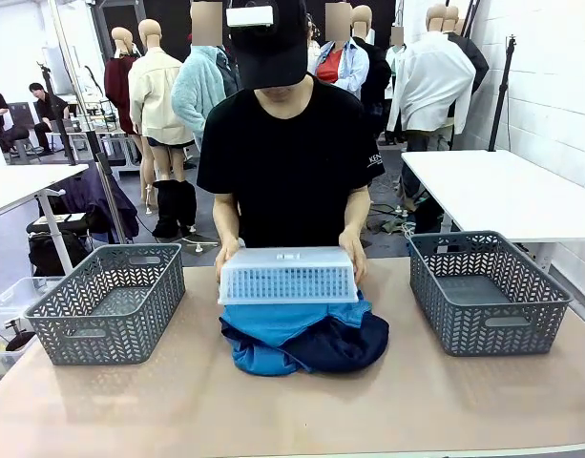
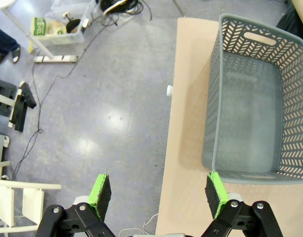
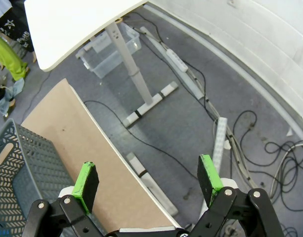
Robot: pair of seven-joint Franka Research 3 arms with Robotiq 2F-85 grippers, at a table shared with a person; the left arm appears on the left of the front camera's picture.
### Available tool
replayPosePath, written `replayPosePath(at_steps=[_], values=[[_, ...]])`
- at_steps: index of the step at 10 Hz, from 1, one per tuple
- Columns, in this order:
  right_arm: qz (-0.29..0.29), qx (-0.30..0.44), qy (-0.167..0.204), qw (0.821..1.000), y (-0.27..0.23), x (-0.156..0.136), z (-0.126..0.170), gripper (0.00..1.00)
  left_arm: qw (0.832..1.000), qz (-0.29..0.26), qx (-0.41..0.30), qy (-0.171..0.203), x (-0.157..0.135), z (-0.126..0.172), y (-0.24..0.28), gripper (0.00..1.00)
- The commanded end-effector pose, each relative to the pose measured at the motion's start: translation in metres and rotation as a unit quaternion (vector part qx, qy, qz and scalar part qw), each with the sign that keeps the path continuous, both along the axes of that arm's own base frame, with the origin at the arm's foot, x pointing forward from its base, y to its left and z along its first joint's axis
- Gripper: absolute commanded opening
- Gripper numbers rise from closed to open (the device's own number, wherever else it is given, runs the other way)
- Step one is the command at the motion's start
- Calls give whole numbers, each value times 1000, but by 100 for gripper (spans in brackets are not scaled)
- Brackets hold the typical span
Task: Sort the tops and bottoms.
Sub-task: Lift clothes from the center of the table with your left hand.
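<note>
Gripping, left: nothing. The left gripper (image 2: 157, 186) has its jaws spread wide with only air between the green pads. It hangs over the table (image 2: 188, 123) at its edge, one pad above the floor and the other above the tabletop.
Gripping, right: nothing. The right gripper (image 3: 146, 170) has its jaws just as wide apart and touches nothing. It hangs over another edge of the table, one pad above the tabletop and the other above the floor.
Tops: bright blue cloth (image 1: 273, 329) lies heaped at the middle of the table, toward its far side.
Bottoms: dark navy cloth (image 1: 344, 345) lies in the same heap, bunched against the blue on both sides.
White crate: the crate (image 1: 288, 274) is over the far part of the heap at the table's middle. The person across the table has one hand (image 1: 225, 260) at one end and the other hand (image 1: 355, 258) at the opposite end.
Left grey basket: the basket (image 1: 109, 303) stands at the table's left end.
Right grey basket: the basket (image 1: 488, 291) stands at the table's right end.
Hidden: the crate covers the back of the heap, so the number of garments cannot be counted.
Unclear: whether the crate rests on the cloth or is held just above it.
Cut off: in the right wrist view, that basket shows only as a corner.
</note>
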State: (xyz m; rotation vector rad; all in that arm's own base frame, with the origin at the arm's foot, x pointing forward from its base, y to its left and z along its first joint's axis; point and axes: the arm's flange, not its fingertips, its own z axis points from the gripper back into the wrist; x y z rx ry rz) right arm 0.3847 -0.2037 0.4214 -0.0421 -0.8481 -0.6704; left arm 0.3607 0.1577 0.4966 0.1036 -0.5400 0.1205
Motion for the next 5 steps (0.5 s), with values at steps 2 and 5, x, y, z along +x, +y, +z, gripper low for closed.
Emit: replayPosePath(at_steps=[2,5], values=[[3,-5,6,1000,0,-1,1,100,1000,-1,4,-3,0,0,0,100],[3,-5,6,1000,0,-1,1,100,1000,-1,4,-3,0,0,0,100]])
